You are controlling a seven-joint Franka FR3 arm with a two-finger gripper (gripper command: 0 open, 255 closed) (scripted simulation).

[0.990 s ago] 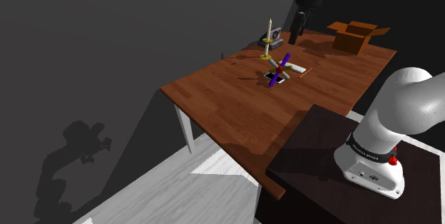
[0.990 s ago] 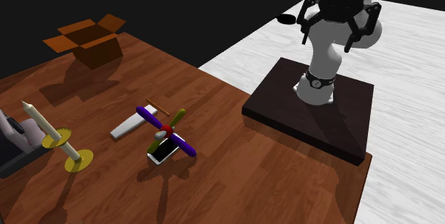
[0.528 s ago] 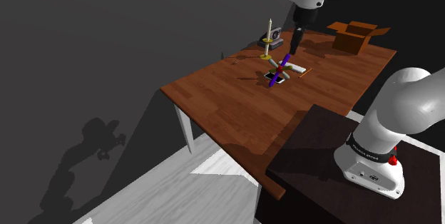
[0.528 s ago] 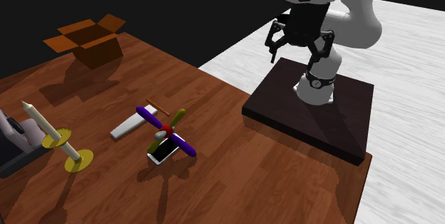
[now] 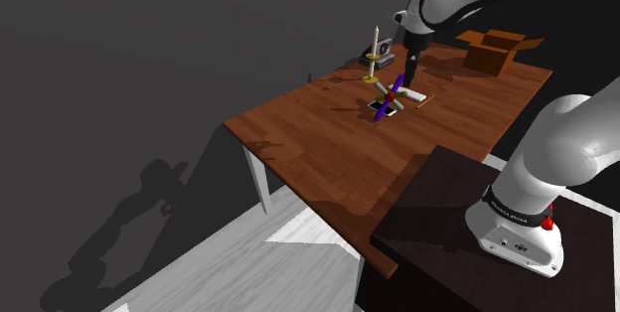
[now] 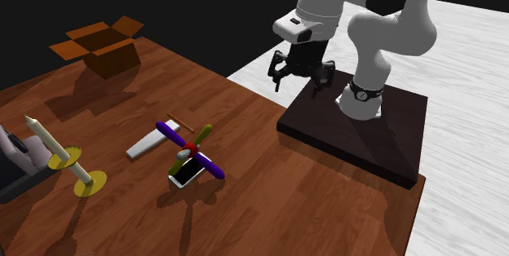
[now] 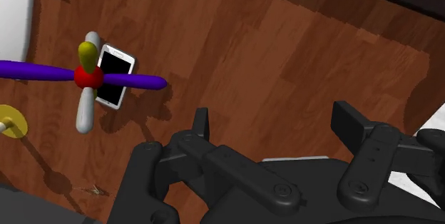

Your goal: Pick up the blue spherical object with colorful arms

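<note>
The black two-finger gripper was positioned above the edge of the brown wooden table nearest the dark box stand, with the fingers pointing downward. In the wrist view the gripper had its fingers spread wide, with only bare tabletop between them and nothing gripped.

The task object was a toy with a red spherical hub and purple, grey and olive arms. It sat near the middle of the table, well apart from the gripper. In the wrist view the toy lay ahead of the fingers and off to one side.

A white smartphone with a black screen lay flat, partly beneath the toy's arms. A flat white rectangular slab lay just beside the toy, with a thin orange pencil next to it. A yellow candle holder carrying a white candle stood further along the table. An open brown cardboard box stood at the far corner.
</note>
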